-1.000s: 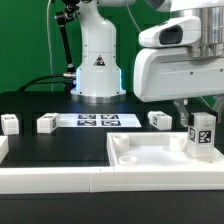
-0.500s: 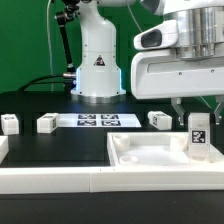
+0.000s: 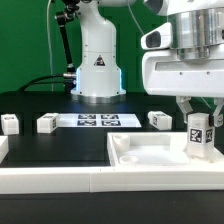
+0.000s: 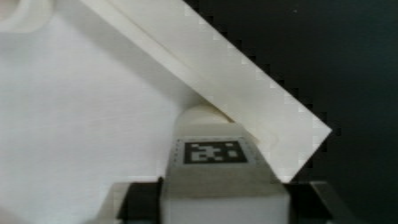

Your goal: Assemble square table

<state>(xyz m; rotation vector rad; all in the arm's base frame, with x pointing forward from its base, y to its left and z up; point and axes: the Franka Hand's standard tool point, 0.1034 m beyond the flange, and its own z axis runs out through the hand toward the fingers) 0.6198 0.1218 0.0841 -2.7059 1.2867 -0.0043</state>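
The white square tabletop (image 3: pixel 160 156) lies on the black table at the exterior view's right, rim up. My gripper (image 3: pixel 199 117) is shut on a white tagged leg (image 3: pixel 199 134), which stands upright in the tabletop's near right corner. In the wrist view the leg (image 4: pixel 221 158) sits between my two dark fingers (image 4: pixel 144 202), right against the tabletop's raised rim (image 4: pixel 231 70). Three more legs lie on the table behind: one (image 3: pixel 9 124), another (image 3: pixel 46 123), and a third (image 3: pixel 160 119).
The marker board (image 3: pixel 98 121) lies flat in front of the robot's white base (image 3: pixel 96 62). A long white rail (image 3: pixel 60 180) runs along the table's front edge, with another white piece (image 3: pixel 3 147) at the exterior view's left.
The gripper with the leg has barely shifted but has turned a lot about its axis. The loose legs and tabletop have not moved.
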